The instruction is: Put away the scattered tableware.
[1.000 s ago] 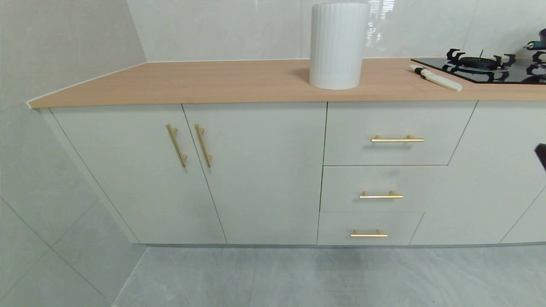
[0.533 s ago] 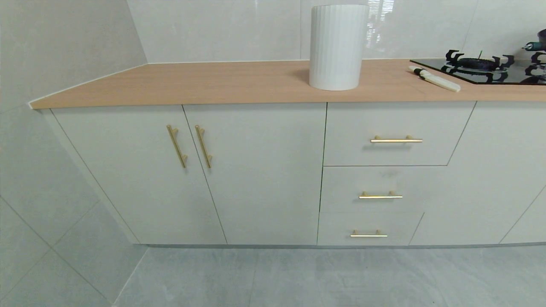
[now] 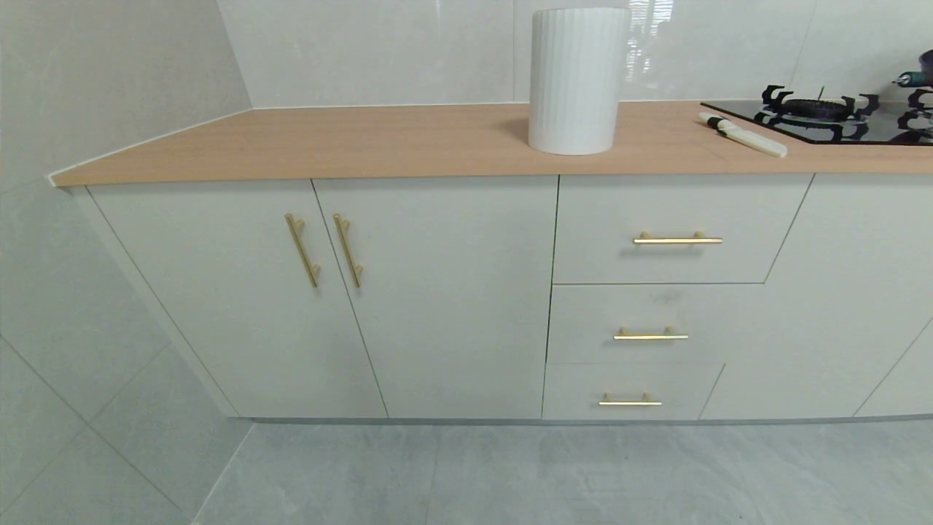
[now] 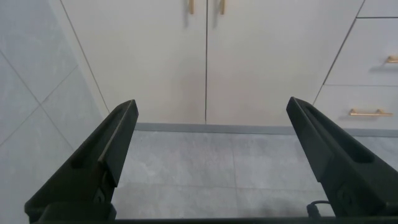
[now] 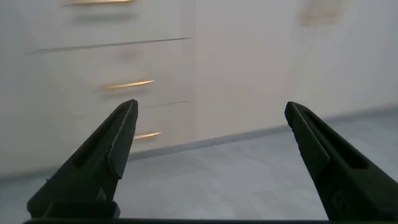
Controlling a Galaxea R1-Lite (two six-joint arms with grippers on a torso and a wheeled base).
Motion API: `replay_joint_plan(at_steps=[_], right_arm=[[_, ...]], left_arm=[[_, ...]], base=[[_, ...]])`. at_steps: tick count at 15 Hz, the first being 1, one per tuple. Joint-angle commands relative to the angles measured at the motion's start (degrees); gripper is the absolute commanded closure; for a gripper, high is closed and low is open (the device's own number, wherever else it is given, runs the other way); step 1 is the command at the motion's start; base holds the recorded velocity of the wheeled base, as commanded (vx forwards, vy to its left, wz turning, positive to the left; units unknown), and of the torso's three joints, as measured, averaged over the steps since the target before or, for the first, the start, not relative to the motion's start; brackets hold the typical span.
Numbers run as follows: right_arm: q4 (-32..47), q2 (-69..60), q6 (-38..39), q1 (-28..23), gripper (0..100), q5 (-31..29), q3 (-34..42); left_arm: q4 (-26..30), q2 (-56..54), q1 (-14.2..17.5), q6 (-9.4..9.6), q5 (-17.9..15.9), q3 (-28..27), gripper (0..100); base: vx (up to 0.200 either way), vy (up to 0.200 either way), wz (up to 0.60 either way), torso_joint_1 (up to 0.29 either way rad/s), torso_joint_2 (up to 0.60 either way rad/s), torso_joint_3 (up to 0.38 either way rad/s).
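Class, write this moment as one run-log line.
left gripper: open, empty | right gripper: open, empty | white utensil: on counter near stove | drawers: shut

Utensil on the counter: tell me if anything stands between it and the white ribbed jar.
Nothing visible does. The utensil lies by the stove, and only bare counter separates it from the jar.

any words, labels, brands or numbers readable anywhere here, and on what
None can be read.
The white ribbed container, the cabinet doors, the drawer fronts and the wooden counter are plain.
The white utensil beside the hob has a dark band, too small to tell whether it carries print.
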Motion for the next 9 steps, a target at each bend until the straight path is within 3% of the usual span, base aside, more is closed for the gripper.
replay_joint_plan(at_steps=[1, 2, 5, 9], right_arm=[[0.6, -0.35, 1.04, 0.07, 0, 3.94, 0.55], [3.94, -0.26, 0.87, 0.07, 0, 5.79, 0.55], [2.8, -0.35, -3.0, 0.07, 0, 6.41, 0.55], [2.8, -0.35, 1.48, 0.07, 0, 5.7, 0.55]], left_arm=[[-0.06, 0.09, 0.04, -0.04, 0.02, -0.04, 0], [-0.06, 0.0, 0.04, -0.04, 0.02, 0.05, 0], [-0.06, 0.0, 0.04, -0.04, 0.02, 0.05, 0], [0.02, 0.0, 0.04, -0.04, 0.02, -0.04, 0]], base=[[0.0, 0.0, 0.0, 0.0, 0.0, 0.0], [0.0, 0.0, 0.0, 0.0, 0.0, 0.0], [0.0, 0.0, 0.0, 0.0, 0.0, 0.0], [0.0, 0.0, 0.0, 0.0, 0.0, 0.0]])
